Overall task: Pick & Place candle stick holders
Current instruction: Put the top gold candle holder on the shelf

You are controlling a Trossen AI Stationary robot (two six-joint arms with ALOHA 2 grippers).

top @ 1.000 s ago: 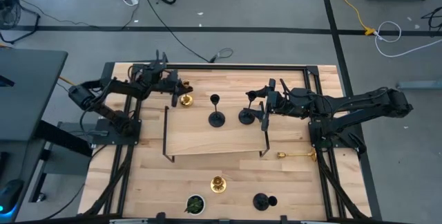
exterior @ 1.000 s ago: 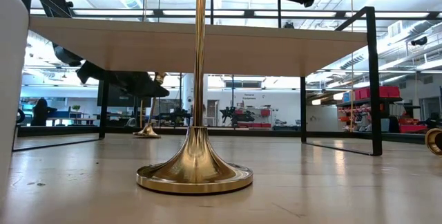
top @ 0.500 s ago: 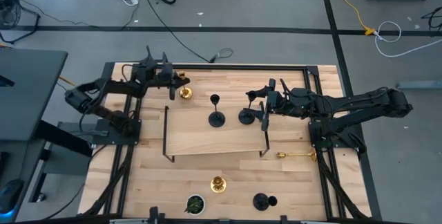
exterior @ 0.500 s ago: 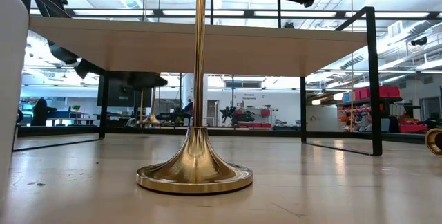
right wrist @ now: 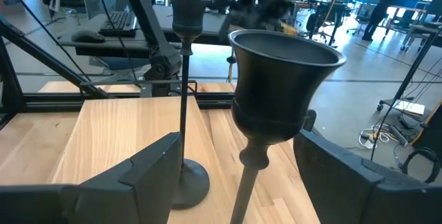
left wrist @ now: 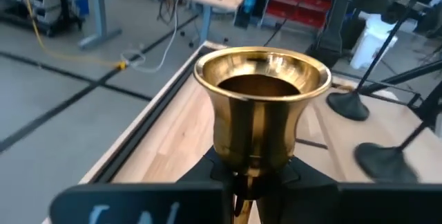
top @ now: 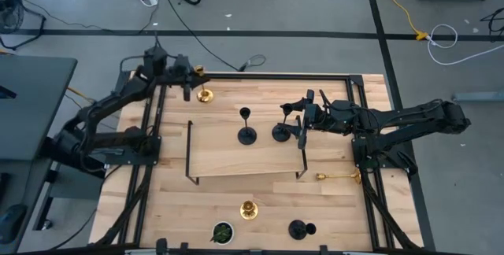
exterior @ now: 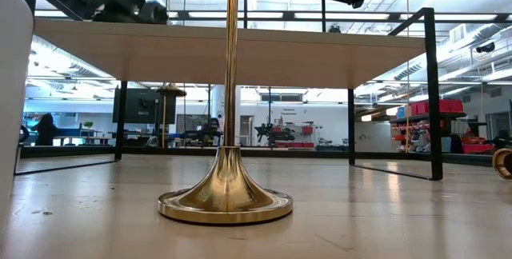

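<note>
My left gripper is at the table's far left and is shut on a gold candle stick holder. Its cup fills the left wrist view, and its base hangs off the table. My right gripper is open over the raised wooden shelf. Its fingers stand on either side of the stem of a black holder without touching it. This holder stands on its base. A second black holder stands on the shelf beside it. My left gripper pinches the gold holder's thin stem just under the cup between its two fingers. The fingers come level, from the table's left side, across the stem. The holder hangs roughly upright, cup up, with its base clear of the table.
A gold holder lies on its side at the right, near the shelf's leg. Another gold holder stands near the front, large in the low view. A black holder and a small white round pot with a green plant inside are at the front edge.
My left gripper has gone up and toward the table's far edge with the gold holder. The holder's base has left the table and risen to about the level of the shelf's underside. It stays upright.
</note>
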